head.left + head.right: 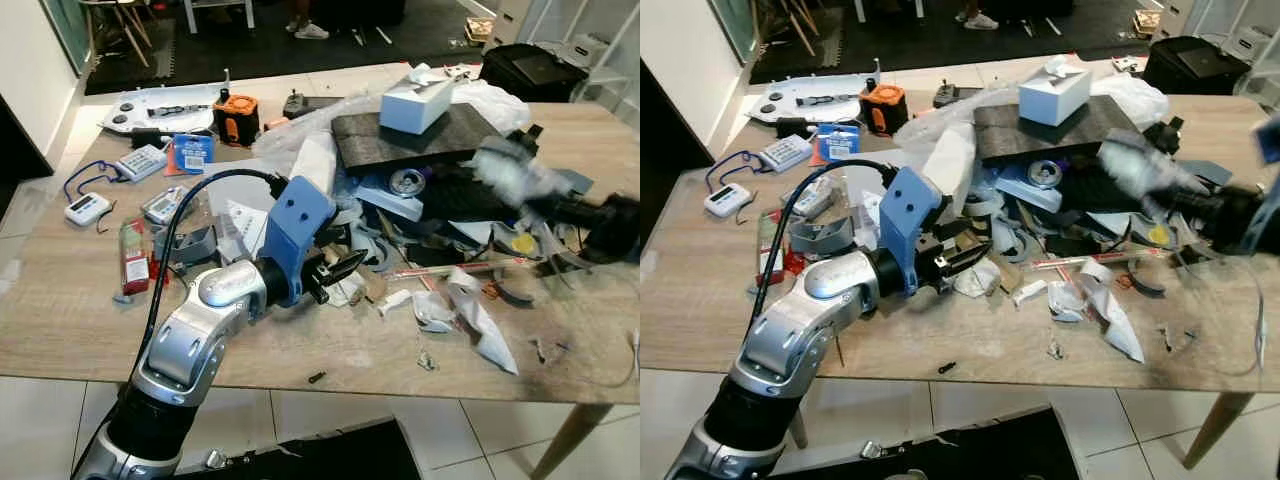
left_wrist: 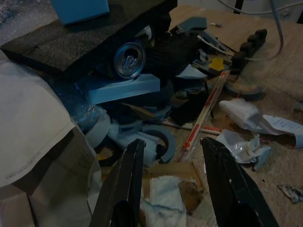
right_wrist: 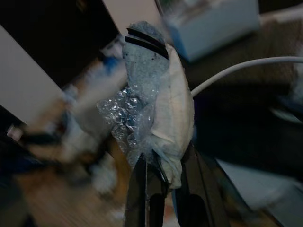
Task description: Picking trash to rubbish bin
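The right tool [image 3: 163, 182] is seen clenched on a wad of bubble wrap and paper [image 3: 151, 113], held above the heap of trash [image 1: 440, 220] at the counter's [image 1: 80, 320] right side. The left tool [image 2: 175, 184] is spread over crumpled paper scraps [image 2: 163, 201] at the heap's near edge. Fine print on a white sheet [image 2: 28, 123] cannot be read. Bare wood is left along the near edge.
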